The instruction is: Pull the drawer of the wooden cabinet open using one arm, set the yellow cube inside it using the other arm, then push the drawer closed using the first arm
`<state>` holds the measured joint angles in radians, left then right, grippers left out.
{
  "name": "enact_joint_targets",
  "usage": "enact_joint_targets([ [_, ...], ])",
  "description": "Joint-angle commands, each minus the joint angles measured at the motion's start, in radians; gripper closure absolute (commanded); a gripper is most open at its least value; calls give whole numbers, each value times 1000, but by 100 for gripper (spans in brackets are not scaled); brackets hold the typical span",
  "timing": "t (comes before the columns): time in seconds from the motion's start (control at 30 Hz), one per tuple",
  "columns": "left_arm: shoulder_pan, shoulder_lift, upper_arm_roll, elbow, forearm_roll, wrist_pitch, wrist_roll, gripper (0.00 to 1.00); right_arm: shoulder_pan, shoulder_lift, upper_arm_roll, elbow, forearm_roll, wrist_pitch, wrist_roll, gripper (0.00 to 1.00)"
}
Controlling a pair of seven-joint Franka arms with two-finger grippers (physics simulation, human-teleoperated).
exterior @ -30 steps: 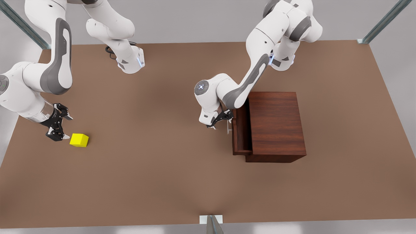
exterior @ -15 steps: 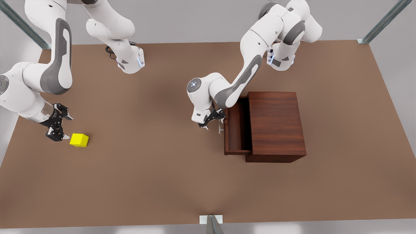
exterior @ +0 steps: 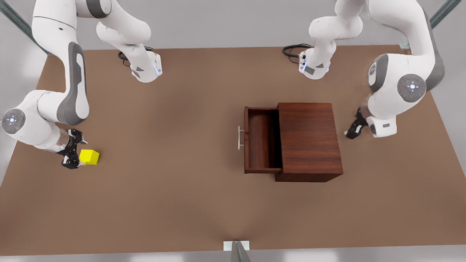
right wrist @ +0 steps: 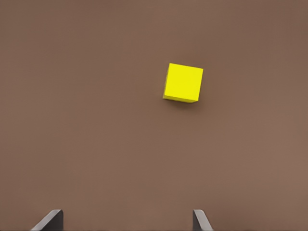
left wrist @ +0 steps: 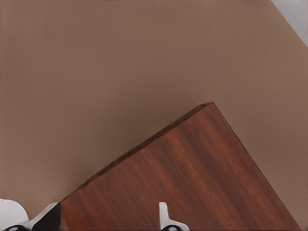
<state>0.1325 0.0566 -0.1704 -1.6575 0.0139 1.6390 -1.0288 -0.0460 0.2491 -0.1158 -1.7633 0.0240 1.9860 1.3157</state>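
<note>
The wooden cabinet stands on the table at the front view's right, its drawer pulled out toward the left with the silver handle free. My left gripper hangs open beside the cabinet's far side, away from the drawer; the left wrist view looks down on the cabinet top past the left gripper. The yellow cube lies on the table at the front view's left. My right gripper is open right beside it. In the right wrist view the cube lies ahead of the spread fingertips.
The brown table spreads between cube and cabinet. Both arm bases stand along the far edge with black cables. Metal frame posts rise at the far corners, and a small bracket sits at the near edge.
The left gripper pulled the drawer further out, let go of the handle and swung over to the cabinet's other side. The right gripper moved closer to the cube.
</note>
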Motion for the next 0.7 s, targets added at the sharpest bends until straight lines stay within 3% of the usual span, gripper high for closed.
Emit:
enact_joint_targets([
  [0.0,-88,-18,-1,97,-28,-19,1003,0,-17,32,-2,-13,1,135,40,0],
  [0.03,-99,49,-8,177,49,-111,1003,0,-26,32,-4,-48,-1,186,36,0],
  [0.17,-68,62,3,180,55,-122,1003,0,-49,39,-2,-143,-22,287,25,0],
  [0.27,-10,62,11,179,-68,-122,891,0,-90,39,1,-217,-18,410,27,0],
  [0.4,-10,62,9,179,-66,-122,891,0,-130,47,4,-332,-16,585,4,0],
  [0.67,-11,63,9,180,-63,-122,892,0,-156,116,5,-341,-26,654,-6,0],
])
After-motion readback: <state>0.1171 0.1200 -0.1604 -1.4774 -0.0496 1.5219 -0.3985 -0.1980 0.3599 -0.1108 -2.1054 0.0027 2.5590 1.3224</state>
